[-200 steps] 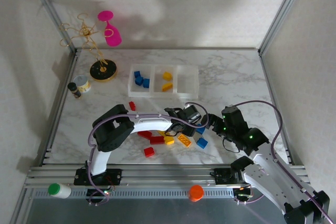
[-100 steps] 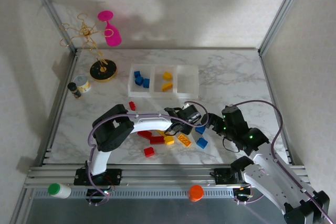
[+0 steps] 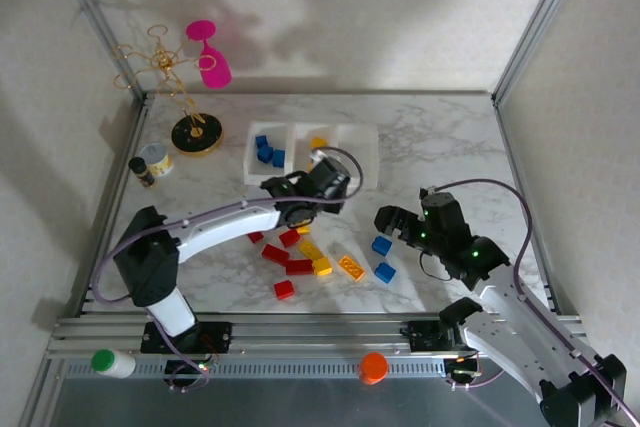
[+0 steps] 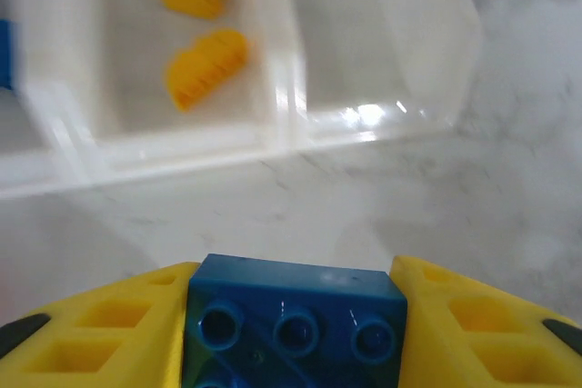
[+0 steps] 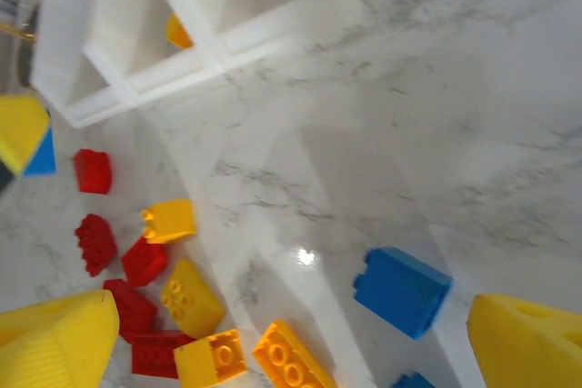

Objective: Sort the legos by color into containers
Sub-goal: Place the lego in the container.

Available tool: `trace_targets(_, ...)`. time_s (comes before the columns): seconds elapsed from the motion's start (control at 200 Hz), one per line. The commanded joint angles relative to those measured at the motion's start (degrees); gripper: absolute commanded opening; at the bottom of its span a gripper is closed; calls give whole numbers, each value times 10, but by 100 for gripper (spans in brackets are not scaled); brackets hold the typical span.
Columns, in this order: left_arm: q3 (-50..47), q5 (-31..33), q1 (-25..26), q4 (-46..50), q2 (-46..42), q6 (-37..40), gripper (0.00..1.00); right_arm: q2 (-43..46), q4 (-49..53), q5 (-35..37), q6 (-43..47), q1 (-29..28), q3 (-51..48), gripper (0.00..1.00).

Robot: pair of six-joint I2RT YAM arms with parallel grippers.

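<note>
Pinching blue lego (image 4: pixel 296 302), left gripper (image 4: pixel 293 356)

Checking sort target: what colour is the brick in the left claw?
Blue. The brick sits in the left claw; left wrist view shows it best.

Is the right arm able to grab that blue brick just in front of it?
Probably yes: the right gripper is open, and the blue brick lies on bare table with nothing blocking.

Left hand (image 3: pixel 325 184) near the containers (image 3: pixel 358 153)
</note>
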State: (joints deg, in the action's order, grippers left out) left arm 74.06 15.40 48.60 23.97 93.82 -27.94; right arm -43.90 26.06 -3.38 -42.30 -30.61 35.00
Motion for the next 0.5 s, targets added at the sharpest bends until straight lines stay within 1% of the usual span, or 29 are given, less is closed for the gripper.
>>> trace_targets(0.0, 6, 61, -47, 41, -22, -26, 44, -15, -72, -44, 24, 0, 12, 99)
trace_targets(0.11, 26, 67, -98, 45, -20, -32, 44, -51, -106, -52, 32, 1, 20, 99)
trace_targets(0.21, 26, 42, -151, 8, -12, -31, 45, -95, -142, -70, 36, 0, 26, 99)
trace_targets(0.33, 64, 23, -209, 10, 42, -33, 44, -140, -192, -81, 29, 1, 26, 99)
trace_targets(0.491, 118, -7, -253, -15, 137, -21, 44, -192, -213, -70, 30, 0, 38, 99)
